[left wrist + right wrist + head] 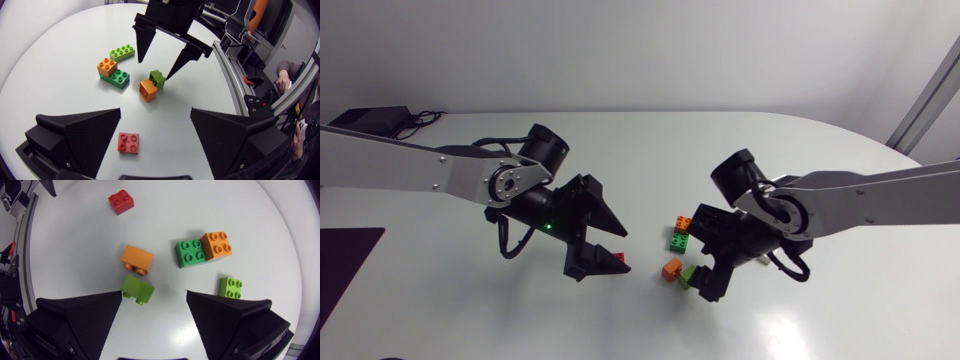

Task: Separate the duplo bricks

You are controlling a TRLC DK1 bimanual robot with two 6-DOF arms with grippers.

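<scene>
A small red brick lies on the table between the open fingers of my left gripper, touching neither; the head view shows the red brick beside that left gripper. My right gripper hangs open over a tipped lime brick, which lies by one fingertip. A tipped orange brick lies just ahead of it. Further ahead, an orange brick sits joined to a dark green brick. Another lime brick lies flat beside the other finger. From above, the right gripper covers part of this cluster.
The bricks lie in a loose cluster on the white table between the two arms. A dark mat lies at the near left edge, and a black box with cables at the far left.
</scene>
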